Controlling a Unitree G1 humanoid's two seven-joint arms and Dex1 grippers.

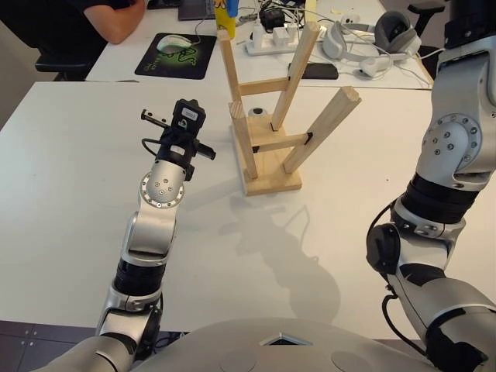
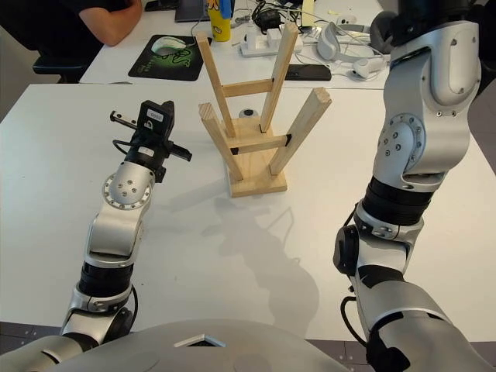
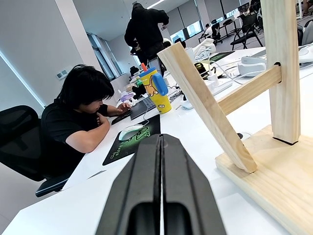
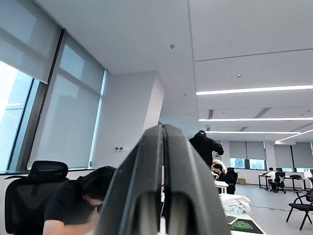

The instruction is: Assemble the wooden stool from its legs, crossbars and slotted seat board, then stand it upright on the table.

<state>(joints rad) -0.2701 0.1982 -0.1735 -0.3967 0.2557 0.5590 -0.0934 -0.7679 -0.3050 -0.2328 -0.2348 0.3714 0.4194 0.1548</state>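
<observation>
The wooden stool [image 1: 273, 124] sits upside down near the middle of the table's [image 1: 77, 155] far edge. Its slotted seat board [image 1: 269, 183] lies flat on the surface and the four legs [image 1: 245, 139] point up, splayed outward. Two crossbars [image 1: 263, 85] bridge the legs, one behind the other. From here the joinery looks complete, so what remains is most likely the flip onto its feet.

The left gripper [image 3: 160, 139] hovers just beside the stool on its left, apart from it and aimed past the nearest leg. Its two fingers are pressed together with nothing between them. The right arm is raised high by the table's right edge. The right gripper [image 4: 163, 128] points up toward the ceiling, also pinched closed and empty.

To turn the stool well, I'd say both claws must first spread wide enough to take a leg. A grip low on a leg, close to the seat board, would strain the slotted joints less than one at the tips. The joints may be only press-fitted, so pulling a leg outward could pop it or a crossbar loose. It seems safer to tip the stool over one edge of the seat with the second claw steadying the opposite leg. All four feet should meet the table together.
</observation>
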